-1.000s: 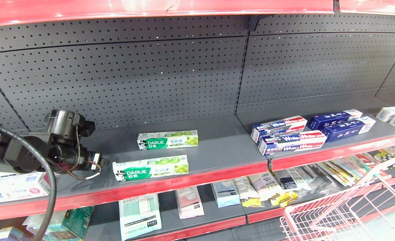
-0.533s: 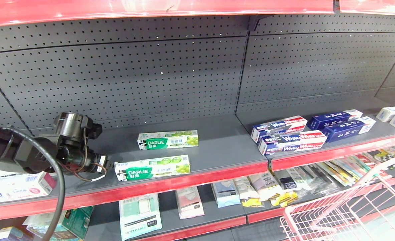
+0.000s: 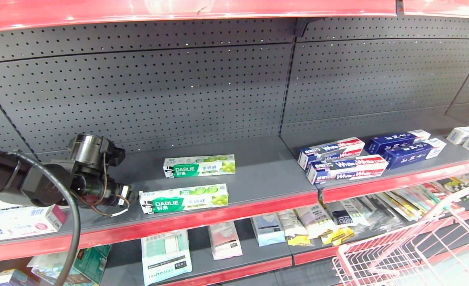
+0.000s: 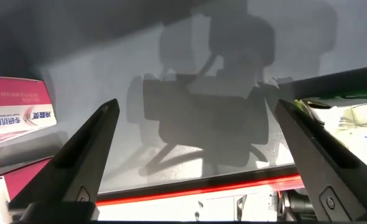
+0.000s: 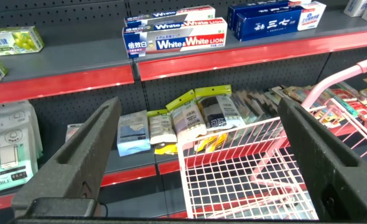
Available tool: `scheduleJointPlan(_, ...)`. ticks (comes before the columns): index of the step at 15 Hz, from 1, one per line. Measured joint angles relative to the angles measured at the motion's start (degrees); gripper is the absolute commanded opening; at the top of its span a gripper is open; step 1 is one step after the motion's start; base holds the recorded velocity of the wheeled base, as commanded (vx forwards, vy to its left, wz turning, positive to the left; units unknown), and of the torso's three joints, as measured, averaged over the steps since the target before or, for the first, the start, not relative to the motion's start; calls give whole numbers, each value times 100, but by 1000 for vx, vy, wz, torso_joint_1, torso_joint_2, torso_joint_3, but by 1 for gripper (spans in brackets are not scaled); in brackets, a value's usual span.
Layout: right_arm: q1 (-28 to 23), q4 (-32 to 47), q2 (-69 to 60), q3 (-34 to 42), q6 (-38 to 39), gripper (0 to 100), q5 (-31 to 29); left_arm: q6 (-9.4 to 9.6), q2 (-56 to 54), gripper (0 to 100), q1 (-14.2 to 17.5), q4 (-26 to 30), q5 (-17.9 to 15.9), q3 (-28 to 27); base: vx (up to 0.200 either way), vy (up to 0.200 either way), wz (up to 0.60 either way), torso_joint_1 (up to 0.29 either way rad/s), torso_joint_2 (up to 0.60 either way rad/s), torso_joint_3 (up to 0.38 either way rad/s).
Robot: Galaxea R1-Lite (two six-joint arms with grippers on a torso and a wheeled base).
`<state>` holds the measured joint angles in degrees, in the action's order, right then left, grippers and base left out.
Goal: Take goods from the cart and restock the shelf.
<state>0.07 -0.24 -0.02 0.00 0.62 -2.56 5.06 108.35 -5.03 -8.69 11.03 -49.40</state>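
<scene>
**Operator:** Report the state of the left claw (image 4: 197,106).

**Technician:** Its jaws are spread wide with nothing between them. It sits low over the shelf (image 3: 258,174), just beside the left end of the front green box (image 3: 183,198). It has been nudging the box to the right.

**Operator:** Where exactly is the box?

**Technician:** It lies flat near the shelf's front edge, long side along the edge and slightly skewed. The rear green box (image 3: 199,165) lies behind it, apart from it. A white box (image 3: 18,224) lies on the other side of the arm.

**Operator:** What about the right claw (image 5: 199,102)?

**Technician:** It is also wide open and empty. It hangs above the cart (image 5: 228,132), facing the lower shelves.

**Operator:** Which step is in hand?

**Technician:** My judgement is that the placing step is ending. The box is on the shelf and out of the grip, so only squaring it up or pulling the arm away is left.

**Operator:** What does the next move call for?

**Technician:**
1. Keep nudging the front green box to the right with the left claw before drawing back, gently, because a box this light will slide easily.
2. Keep clear of the white box while retracting.
3. Lower a claw into the cart for the next item. The part of the cart in view does not show whether any goods remain.
</scene>
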Motion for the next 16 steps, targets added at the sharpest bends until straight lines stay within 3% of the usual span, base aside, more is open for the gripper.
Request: scheduleJointPlan(16, 2, 0, 0, 0, -2, 100, 0, -118, -17, 100, -273, 18, -9, -27, 0, 0, 0, 0, 0, 0)
